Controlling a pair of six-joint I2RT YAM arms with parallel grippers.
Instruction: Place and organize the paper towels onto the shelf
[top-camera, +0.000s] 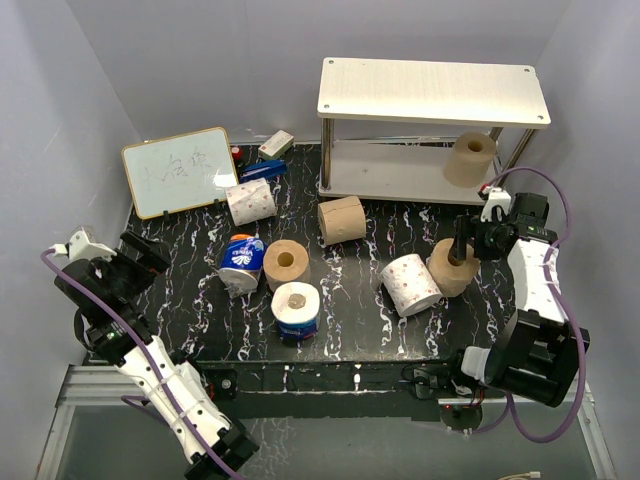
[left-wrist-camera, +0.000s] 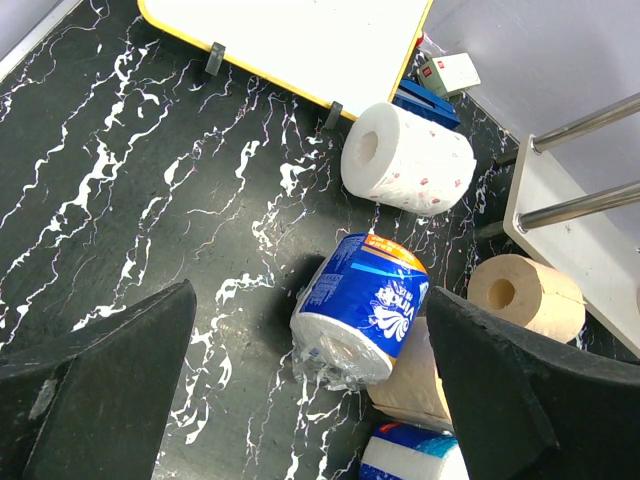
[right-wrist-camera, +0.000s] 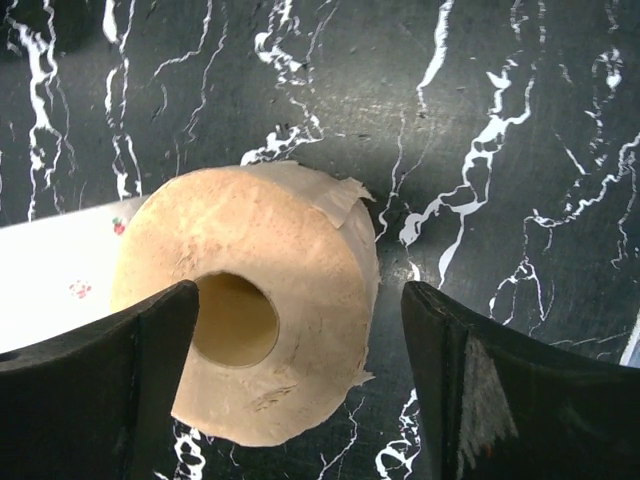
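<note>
The shelf (top-camera: 433, 91) stands at the back right, with one tan roll (top-camera: 470, 158) upright on its lower board. My right gripper (top-camera: 462, 248) is open over an upright tan roll (top-camera: 452, 268). In the right wrist view the gripper (right-wrist-camera: 300, 290) straddles this roll (right-wrist-camera: 290, 270), with one finger (right-wrist-camera: 110, 380) over the core hole and the other outside the roll. My left gripper (top-camera: 142, 258) is open and empty at the left. In its wrist view (left-wrist-camera: 310, 295) it faces a blue-wrapped roll (left-wrist-camera: 365, 305) lying on the mat.
Other rolls lie on the black marbled mat: white (top-camera: 250, 202), tan on its side (top-camera: 342, 220), blue-wrapped (top-camera: 241, 262), tan upright (top-camera: 286, 264), blue-and-white upright (top-camera: 297, 312), white patterned (top-camera: 411, 284). A yellow-framed whiteboard (top-camera: 181, 170) and small boxes (top-camera: 270, 150) stand at the back left.
</note>
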